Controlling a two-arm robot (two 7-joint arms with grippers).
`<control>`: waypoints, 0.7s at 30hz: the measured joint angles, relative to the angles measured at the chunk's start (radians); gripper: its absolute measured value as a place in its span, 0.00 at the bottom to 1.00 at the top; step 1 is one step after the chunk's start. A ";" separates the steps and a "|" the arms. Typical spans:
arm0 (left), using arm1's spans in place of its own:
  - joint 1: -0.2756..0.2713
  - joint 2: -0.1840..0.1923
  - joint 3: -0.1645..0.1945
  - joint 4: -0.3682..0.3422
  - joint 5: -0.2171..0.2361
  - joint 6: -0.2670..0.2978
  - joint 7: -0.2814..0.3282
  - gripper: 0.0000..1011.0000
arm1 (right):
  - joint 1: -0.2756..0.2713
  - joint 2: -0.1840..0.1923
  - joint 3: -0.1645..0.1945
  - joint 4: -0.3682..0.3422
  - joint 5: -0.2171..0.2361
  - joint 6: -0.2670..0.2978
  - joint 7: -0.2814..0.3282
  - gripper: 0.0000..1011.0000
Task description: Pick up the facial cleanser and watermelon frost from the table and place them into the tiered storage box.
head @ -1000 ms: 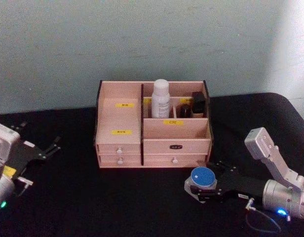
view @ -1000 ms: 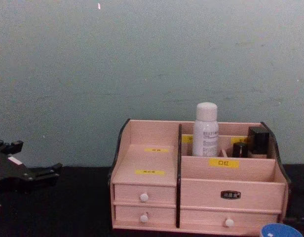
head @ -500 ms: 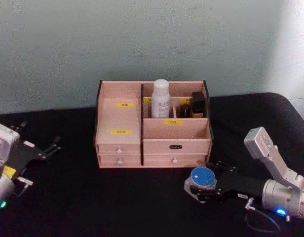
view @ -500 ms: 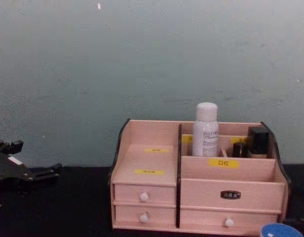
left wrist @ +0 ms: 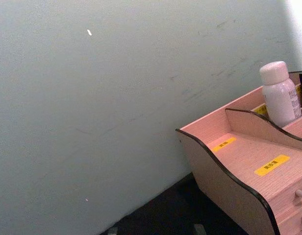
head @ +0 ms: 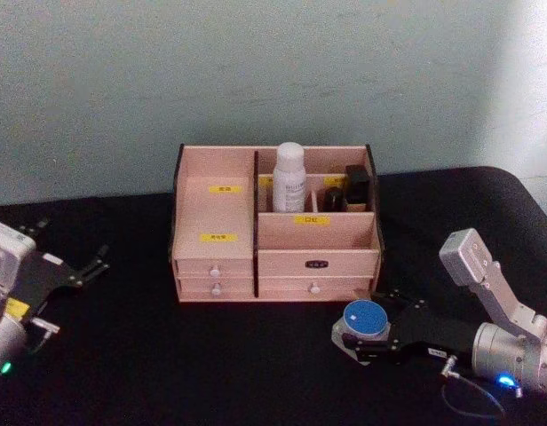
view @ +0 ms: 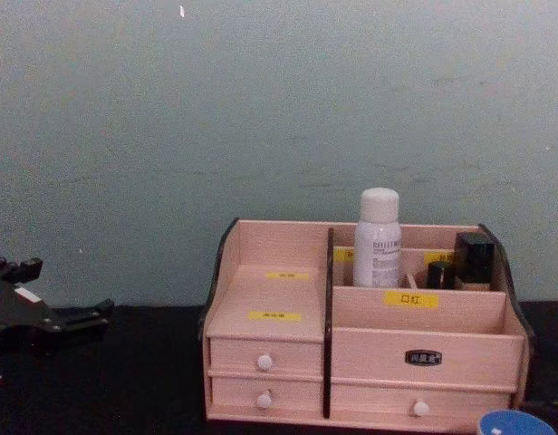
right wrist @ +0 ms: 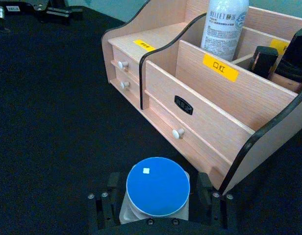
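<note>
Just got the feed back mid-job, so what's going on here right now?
The facial cleanser stands upright in a rear compartment of the tiered storage box. The watermelon frost sits on the table in front of the box's right side, with the right gripper around it, not yet lifted. The left gripper is parked, open, at the table's left.

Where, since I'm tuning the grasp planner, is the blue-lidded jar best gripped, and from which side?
Grip the watermelon frost by its squat body below the wide lid, level from the robot's right, as the right gripper straddles it. It stands upright; the tiered storage box blocks the far side.
</note>
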 joint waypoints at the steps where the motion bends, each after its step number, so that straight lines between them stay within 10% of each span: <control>1: 0.000 0.000 0.000 0.000 0.000 0.000 0.000 0.99 | 0.000 0.000 0.000 0.000 0.000 0.000 0.000 0.99; 21: 0.000 0.000 0.000 0.000 0.000 0.000 0.000 0.99 | -0.001 0.000 0.000 -0.001 0.000 -0.001 0.000 0.71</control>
